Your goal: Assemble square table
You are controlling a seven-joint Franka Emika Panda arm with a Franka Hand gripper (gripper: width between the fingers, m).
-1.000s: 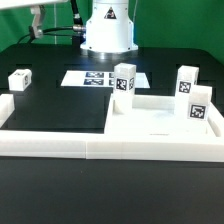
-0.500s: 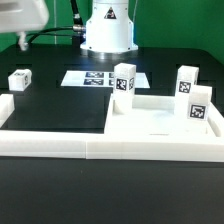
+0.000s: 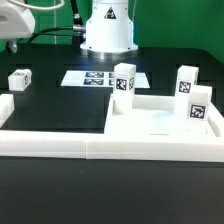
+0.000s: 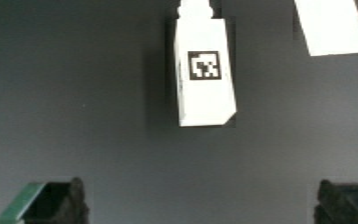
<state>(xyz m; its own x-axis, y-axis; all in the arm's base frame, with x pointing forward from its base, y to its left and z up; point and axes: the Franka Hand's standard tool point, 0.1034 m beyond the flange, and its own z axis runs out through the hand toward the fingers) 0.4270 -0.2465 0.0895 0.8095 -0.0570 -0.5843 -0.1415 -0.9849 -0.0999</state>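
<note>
The gripper (image 4: 201, 203) is seen hung over the black tabletop (image 4: 78, 110), jaws spread wide, nothing pinched; one tagged leg block (image 4: 204, 70) is spotted lying flat below.

The arm's white, rounded plastic base (image 3: 107, 28) is pictured with thin black cables (image 3: 60, 31) trailing beside it, well apart from the gripper (image 4: 201, 203), which is tipped with two dark, green-edged fingers (image 4: 51, 201).
</note>
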